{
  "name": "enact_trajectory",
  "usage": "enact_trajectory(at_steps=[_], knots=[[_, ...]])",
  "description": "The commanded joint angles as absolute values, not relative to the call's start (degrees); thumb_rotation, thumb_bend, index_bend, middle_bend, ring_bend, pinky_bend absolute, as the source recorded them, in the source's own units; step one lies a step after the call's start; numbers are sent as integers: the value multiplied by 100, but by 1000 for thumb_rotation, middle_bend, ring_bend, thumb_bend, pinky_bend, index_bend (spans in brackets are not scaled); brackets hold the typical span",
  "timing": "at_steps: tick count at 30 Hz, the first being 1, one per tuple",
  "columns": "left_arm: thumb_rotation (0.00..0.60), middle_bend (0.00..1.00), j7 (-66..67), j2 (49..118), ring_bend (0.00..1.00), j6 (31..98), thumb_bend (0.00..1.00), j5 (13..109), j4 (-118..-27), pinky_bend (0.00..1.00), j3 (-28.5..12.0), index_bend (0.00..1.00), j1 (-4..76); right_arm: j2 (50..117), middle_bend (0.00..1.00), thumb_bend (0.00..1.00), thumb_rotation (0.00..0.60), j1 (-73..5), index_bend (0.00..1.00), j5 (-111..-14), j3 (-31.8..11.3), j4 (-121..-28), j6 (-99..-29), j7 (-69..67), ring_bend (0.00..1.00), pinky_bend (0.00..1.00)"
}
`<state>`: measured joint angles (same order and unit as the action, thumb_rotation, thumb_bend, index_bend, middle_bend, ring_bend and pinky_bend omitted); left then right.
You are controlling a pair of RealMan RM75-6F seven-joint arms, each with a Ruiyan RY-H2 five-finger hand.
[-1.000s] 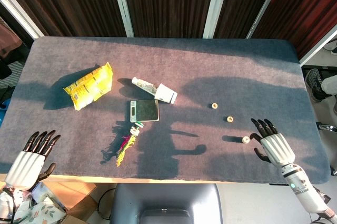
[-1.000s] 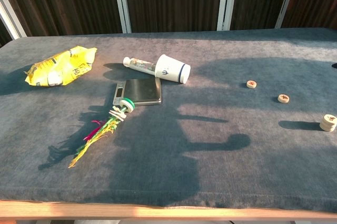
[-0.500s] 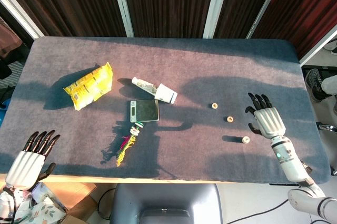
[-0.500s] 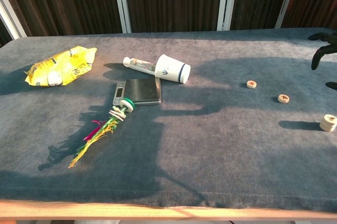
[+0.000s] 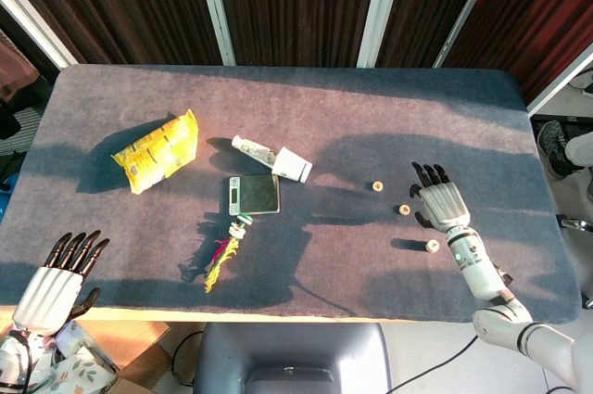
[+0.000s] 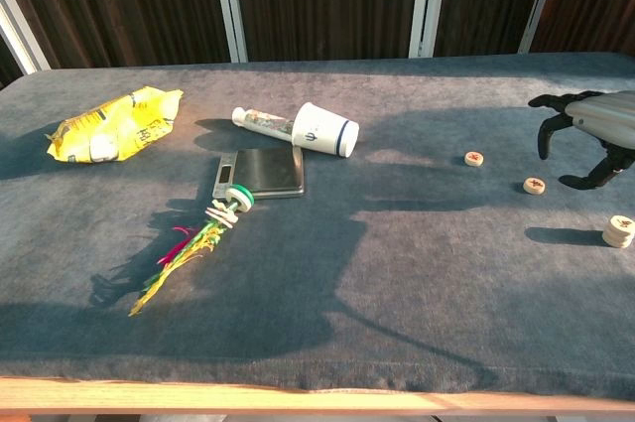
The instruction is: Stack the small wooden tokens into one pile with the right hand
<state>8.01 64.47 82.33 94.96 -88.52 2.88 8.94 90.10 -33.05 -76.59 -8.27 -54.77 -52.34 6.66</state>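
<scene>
Chest view | we judge pile (image 6: 619,230) begun, two tokens (image 6: 535,185) (image 6: 475,158) left | right hand (image 6: 592,134) spread, holds nothing, right of middle token

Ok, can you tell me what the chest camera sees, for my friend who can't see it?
The right hand hovers open near a single wooden token, with another token beyond and a small token pile nearer. Left lie a paper cup, scale and yellow snack bag.

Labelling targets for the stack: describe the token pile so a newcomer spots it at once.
On the grey table, look to the right half, just nearer than the open right hand. Three wooden pieces run diagonally there; the token pile is nearest the front edge and, unlike the two flat single tokens, stands taller.
</scene>
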Motion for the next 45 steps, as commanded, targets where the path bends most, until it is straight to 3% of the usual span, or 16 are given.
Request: enact_trajectory(at_steps=[1,24,35,45], knots=[[600,0,774,6434,0,8239,362,9499,-8860,43,288,0,894,9079,0,435,600,-3335,543,-7639,-796,-5378,-5179,692,0,0],[600,0,668,6391,0,8265,363,9515,-8862,43,286,0,894,9472,0,463,600,-3570,565,-7539,-756,-4899,-4838,561,0,0],[600,0,670,6393,0,8253,363,9523,-8854,43,291,0,901,9512,19,497,600,-3558,660,-7527,-755,-4864,-4931,586,0,0],[600,0,679,6395,0,8256,362,9515,-8853,43,285,0,900,8672,22,499,600,-3109,666,-8361,-412,-6172,-6219,196,0,0]])
